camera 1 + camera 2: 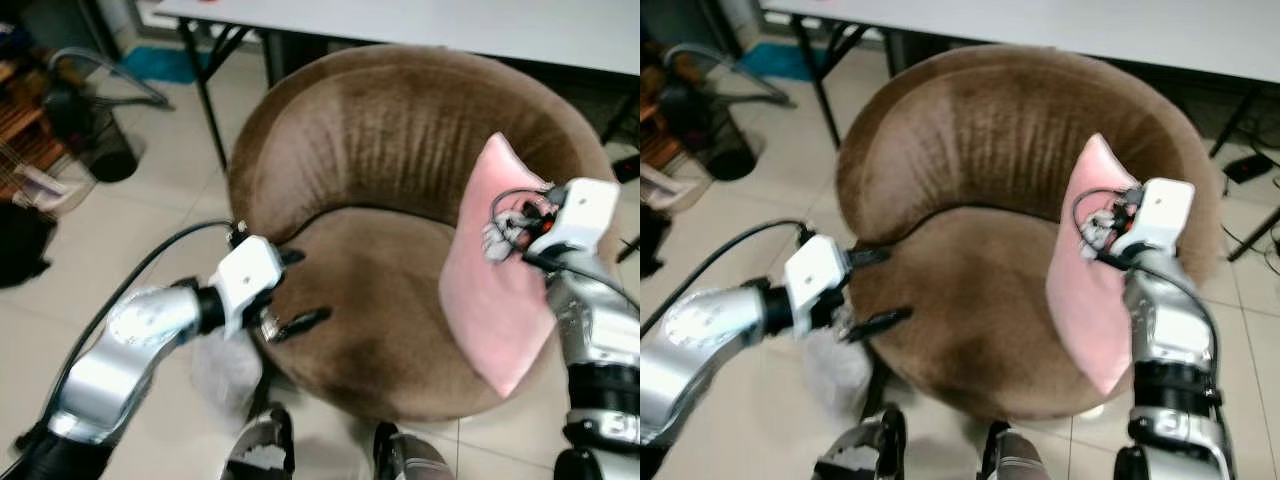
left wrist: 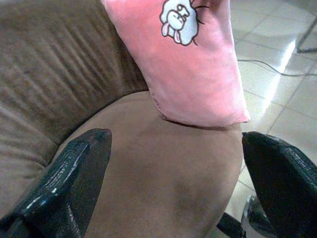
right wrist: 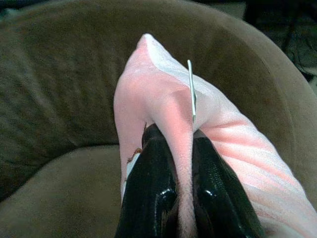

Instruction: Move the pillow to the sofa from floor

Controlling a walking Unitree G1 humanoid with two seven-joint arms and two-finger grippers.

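Note:
A pink pillow [image 1: 490, 290] with a white sheep print [image 2: 179, 21] stands on edge on the right side of the round brown sofa chair [image 1: 370, 150], leaning toward the backrest. My right gripper [image 3: 184, 163] is shut on the pillow's edge, the fabric pinched between the black fingers [image 3: 148, 193]. My left gripper [image 1: 297, 290] is open over the seat's left front rim, its fingers [image 2: 74, 173] wide apart with nothing between them. The pillow's lower corner rests on the seat cushion [image 2: 163, 168].
A white table [image 1: 450, 20] with black legs stands behind the chair. A dark wastebasket and clutter [image 1: 70, 110] sit at the far left on the tiled floor [image 1: 150, 220]. A pale plastic bag [image 1: 225, 370] lies by the chair's front. Cables [image 1: 1250, 240] run at the right.

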